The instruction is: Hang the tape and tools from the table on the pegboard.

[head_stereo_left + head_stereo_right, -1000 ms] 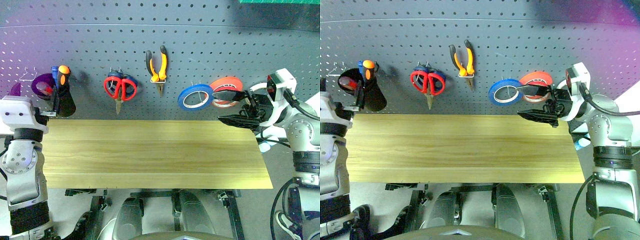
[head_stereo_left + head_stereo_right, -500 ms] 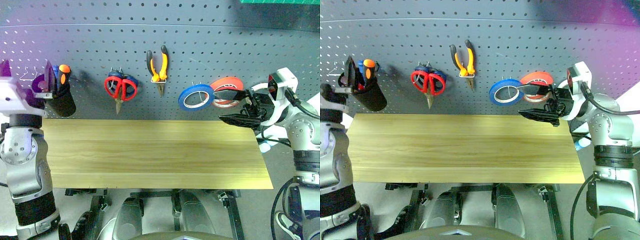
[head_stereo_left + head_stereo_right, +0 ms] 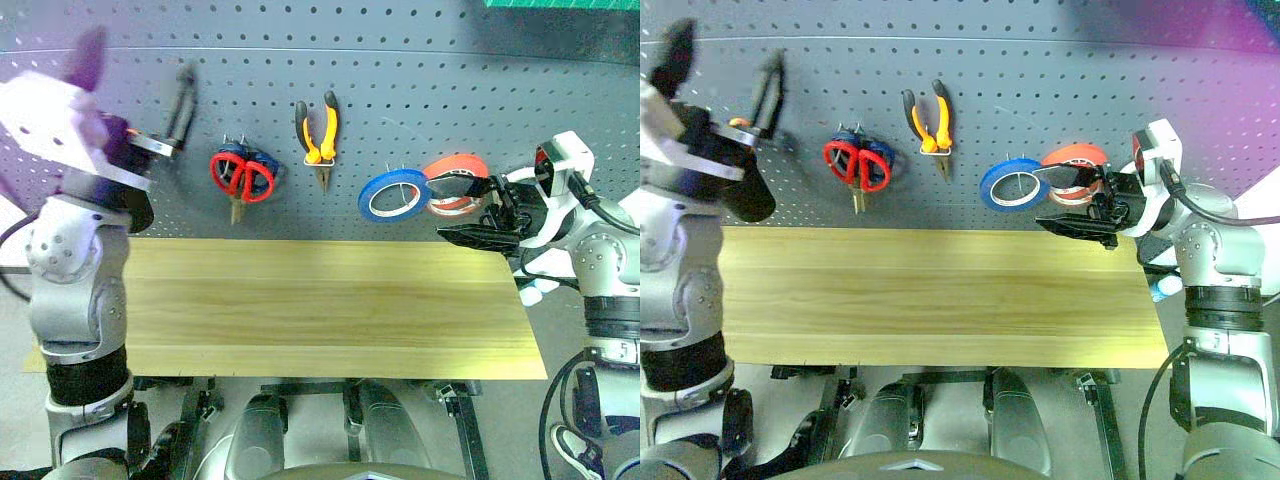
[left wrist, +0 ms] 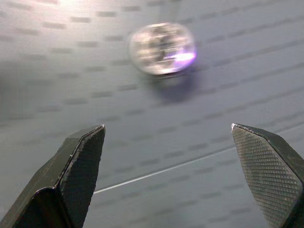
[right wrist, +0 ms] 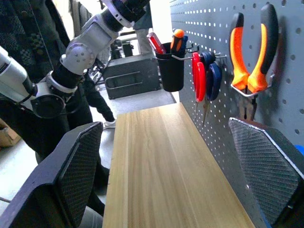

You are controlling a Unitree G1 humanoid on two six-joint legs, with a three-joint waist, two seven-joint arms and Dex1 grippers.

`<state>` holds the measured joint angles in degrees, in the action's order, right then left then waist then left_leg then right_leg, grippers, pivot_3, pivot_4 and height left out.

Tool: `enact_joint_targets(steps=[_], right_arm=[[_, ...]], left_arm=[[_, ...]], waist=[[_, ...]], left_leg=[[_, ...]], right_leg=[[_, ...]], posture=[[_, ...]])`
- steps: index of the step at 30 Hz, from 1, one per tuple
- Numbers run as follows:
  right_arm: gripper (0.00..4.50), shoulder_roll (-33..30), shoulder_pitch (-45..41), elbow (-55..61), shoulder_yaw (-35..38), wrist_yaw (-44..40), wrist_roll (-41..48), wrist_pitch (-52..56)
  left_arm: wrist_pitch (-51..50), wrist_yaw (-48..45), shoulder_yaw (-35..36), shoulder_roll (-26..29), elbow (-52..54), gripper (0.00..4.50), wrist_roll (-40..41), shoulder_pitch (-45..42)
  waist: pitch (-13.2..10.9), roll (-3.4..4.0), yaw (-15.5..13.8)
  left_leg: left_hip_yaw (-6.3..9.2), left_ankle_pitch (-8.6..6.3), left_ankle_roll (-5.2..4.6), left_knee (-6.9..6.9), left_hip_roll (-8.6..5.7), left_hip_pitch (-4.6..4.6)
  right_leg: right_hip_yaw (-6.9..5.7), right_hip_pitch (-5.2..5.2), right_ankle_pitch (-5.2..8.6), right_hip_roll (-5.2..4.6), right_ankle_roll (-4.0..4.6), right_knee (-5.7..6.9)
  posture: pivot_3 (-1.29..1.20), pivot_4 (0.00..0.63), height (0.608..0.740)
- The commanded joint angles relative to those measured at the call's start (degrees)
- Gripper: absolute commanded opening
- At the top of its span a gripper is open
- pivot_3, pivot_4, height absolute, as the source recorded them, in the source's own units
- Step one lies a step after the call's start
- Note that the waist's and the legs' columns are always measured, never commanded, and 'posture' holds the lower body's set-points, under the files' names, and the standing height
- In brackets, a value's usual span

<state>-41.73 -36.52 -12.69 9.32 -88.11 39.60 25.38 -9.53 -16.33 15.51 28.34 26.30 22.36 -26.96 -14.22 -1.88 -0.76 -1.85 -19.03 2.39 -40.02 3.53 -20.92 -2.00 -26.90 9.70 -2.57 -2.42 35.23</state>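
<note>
Here, black cup on pegboard holds screwdrivers; both grippers' jaws spread, empty.

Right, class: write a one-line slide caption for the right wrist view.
Open right end effector looks along the bare table beside the pegboard hung with pliers and scissors.

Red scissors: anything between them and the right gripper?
Yes. Along the pegboard, the blue roll and then the pliers hang on hooks between the open right gripper and the red scissors. The scissors already hang on the board, further toward the left arm's side.
</note>
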Motion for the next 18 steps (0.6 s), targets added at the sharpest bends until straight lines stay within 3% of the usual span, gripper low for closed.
enact_joint_targets(steps=[1, 5, 13, 18], right_arm=[[4.50, -0.3, 0.4, 1.5, 1.7, 0.1, 0.8, -0.8], [4.50, -0.2, 0.8, 1.9, 2.1, 0.5, 1.0, -0.9], [4.50, 0.9, 1.8, 2.7, 2.2, 1.6, 1.3, -1.5], [4.50, 2.0, 2.8, 3.4, 2.4, 2.6, 1.5, -2.0]], left_arm=[[-2.4, -2.2, -1.3, -0.4, 1.8, 4.45, 3.8, -0.7], [-4.6, -6.0, -6.3, -0.3, 2.5, 4.45, 4.3, -0.7], [-18.6, -10.2, -6.8, -3.0, 1.4, 4.45, 22.1, -1.6], [-21.7, -19.0, -10.0, -0.6, 1.7, 4.45, 25.3, 2.6]], waist=[[0.0, 0.00, 0.1], [0.0, 0.01, 0.2], [0.0, 0.01, 0.4], [0.0, 0.02, 0.8]], left_leg=[[-0.01, 0.00, 0.00, 0.00, 0.00, 0.00], [0.00, -0.02, -0.03, 0.01, 0.00, 0.02], [0.00, -0.02, -0.03, 0.00, -0.01, 0.04], [0.00, -0.02, -0.03, 0.00, -0.01, 0.05]], right_leg=[[0.00, 0.00, 0.00, 0.00, 0.00, -0.01], [0.00, 0.00, 0.01, 0.02, -0.01, -0.01], [0.01, 0.03, 0.01, 0.03, -0.02, -0.01], [0.01, 0.03, 0.01, 0.03, -0.02, -0.01]], posture=[[0.00, 0.218, 0.733], [-0.02, 0.215, 0.733], [-0.03, 0.193, 0.733], [-0.04, 0.178, 0.733]])
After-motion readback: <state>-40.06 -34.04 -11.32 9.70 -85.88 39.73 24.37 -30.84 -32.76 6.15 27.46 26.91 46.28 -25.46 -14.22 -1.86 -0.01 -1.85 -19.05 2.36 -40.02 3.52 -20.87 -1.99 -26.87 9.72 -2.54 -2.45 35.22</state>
